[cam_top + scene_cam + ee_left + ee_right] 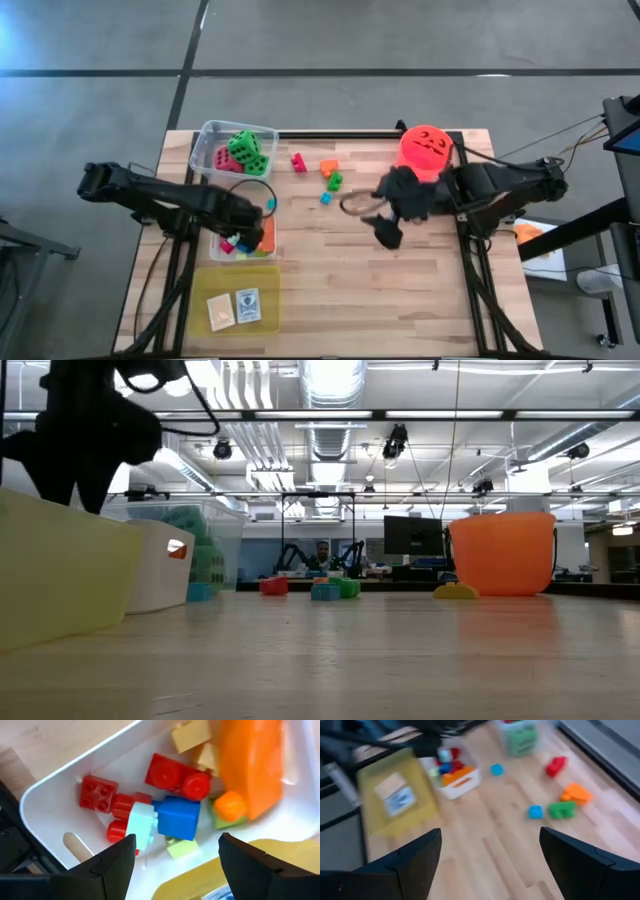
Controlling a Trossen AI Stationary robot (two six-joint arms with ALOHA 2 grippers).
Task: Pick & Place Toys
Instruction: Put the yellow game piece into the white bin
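My left gripper (247, 233) hangs open, pointing down over the white tub (262, 250). In the left wrist view its fingers stand apart above red (176, 774), blue (176, 816) and pale blocks lying in that tub (55, 780), touching none. Loose on the table lie a pink block (298, 162), an orange block (329, 167), a green block (334, 181) and a blue block (325, 198). Green and pink dice (243, 151) sit in a clear tub. My right gripper (388, 232) is open, raised above the table's middle, with nothing between its fingers (410, 865).
A yellow tub (232, 278) with two flat cards (235, 308) stands at the near left. The red-orange bucket (427, 148) stands at the far right. Bare wood lies across the table's near middle and right (380, 300).
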